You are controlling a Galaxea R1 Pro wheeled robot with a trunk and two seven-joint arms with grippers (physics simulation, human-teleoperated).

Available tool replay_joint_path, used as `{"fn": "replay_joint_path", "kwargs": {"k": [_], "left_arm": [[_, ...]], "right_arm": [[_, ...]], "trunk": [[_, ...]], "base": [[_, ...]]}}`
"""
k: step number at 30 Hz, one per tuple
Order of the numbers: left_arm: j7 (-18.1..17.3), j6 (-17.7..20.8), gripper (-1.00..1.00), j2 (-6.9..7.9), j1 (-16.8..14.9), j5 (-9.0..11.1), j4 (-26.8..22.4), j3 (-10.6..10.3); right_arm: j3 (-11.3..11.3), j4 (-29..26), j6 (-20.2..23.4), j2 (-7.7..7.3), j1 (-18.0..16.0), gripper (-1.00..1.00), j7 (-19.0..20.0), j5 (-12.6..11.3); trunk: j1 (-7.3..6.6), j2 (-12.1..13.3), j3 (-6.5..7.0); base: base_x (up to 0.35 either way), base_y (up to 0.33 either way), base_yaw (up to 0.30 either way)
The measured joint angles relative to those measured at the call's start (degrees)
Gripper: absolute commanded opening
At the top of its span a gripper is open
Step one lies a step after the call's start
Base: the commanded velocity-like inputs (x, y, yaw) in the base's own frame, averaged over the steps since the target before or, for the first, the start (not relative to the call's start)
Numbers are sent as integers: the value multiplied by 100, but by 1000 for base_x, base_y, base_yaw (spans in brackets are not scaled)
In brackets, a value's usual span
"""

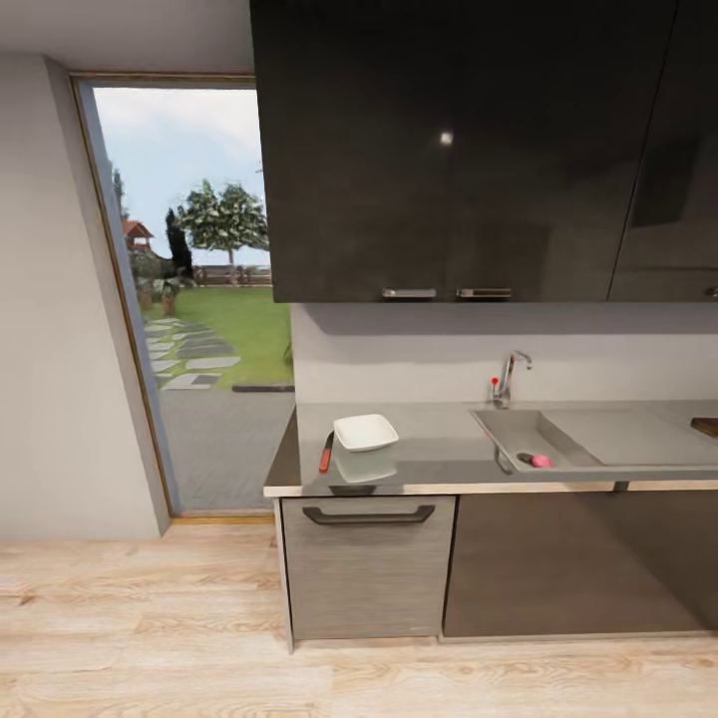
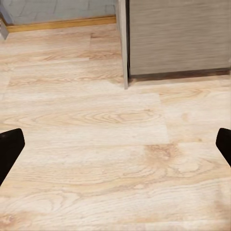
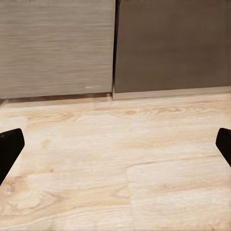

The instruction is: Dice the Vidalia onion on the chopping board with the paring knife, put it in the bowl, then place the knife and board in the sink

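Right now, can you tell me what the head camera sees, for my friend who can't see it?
A kitchen countertop holds a white bowl with a small knife beside it. To the right, a pink onion sits in the sink under a chrome tap. Black cabinets hang above; a garden shows through the doorway.

I see a tall window [image 1: 189, 299] onto a lawn with trees, beside a grey drawer front [image 1: 367, 568] with a dark handle [image 1: 368, 516].
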Motion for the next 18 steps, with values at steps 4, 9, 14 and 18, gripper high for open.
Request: {"fn": "replay_joint_path", "kwargs": {"k": [4,9,14,18], "left_arm": [[-1,0,100,0,0,2,0,0],[0,0,100,0,0,2,0,0],[0,0,100,0,0,2,0,0],[0,0,100,0,0,2,0,0]], "right_arm": [[0,0,3,0,-1,100,0,0],[0,0,3,0,-1,100,0,0],[0,0,1,0,1,100,0,0],[0,0,5,0,0,100,0,0]], "trunk": [[-88,161,72],[-154,283,127],[-154,283,127],[-154,283,127]], "base": [[0,0,0],[0,0,0],[0,0,0],[0,0,0]]}}
